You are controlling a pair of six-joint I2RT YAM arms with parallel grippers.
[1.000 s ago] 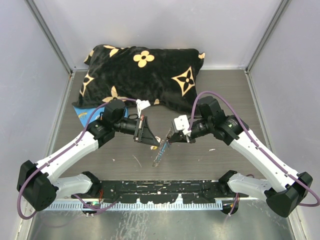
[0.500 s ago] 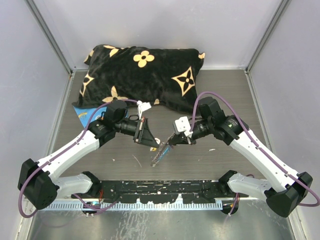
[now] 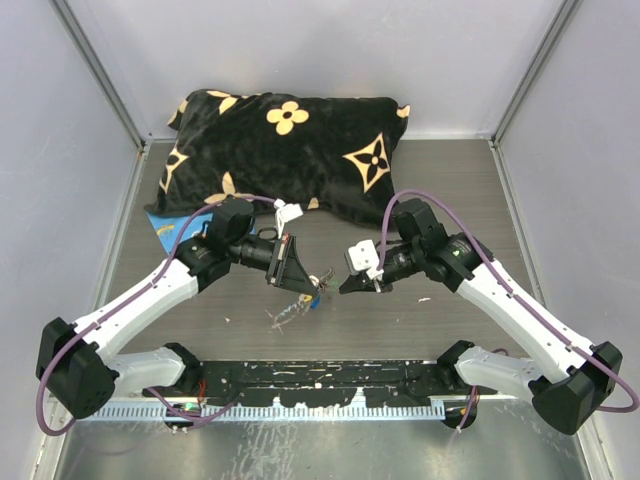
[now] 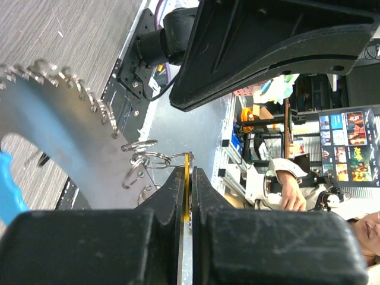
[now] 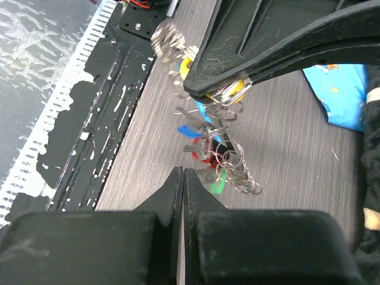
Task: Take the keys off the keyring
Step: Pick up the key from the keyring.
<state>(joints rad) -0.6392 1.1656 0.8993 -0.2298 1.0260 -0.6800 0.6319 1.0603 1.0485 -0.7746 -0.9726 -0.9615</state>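
- My left pincer clenches the keys by a flat yellow head, above the keyring of dangling shiny wire loops.
- My right pincer is clenched on nothing, just beside the keyring.

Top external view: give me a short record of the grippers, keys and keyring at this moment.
left gripper: shut on keys, pinching a yellow piece of the bunch
right gripper: shut, nothing seen between its fingers
keyring: hangs below the left gripper, keys not yet off
behind: pillow, blue sheet
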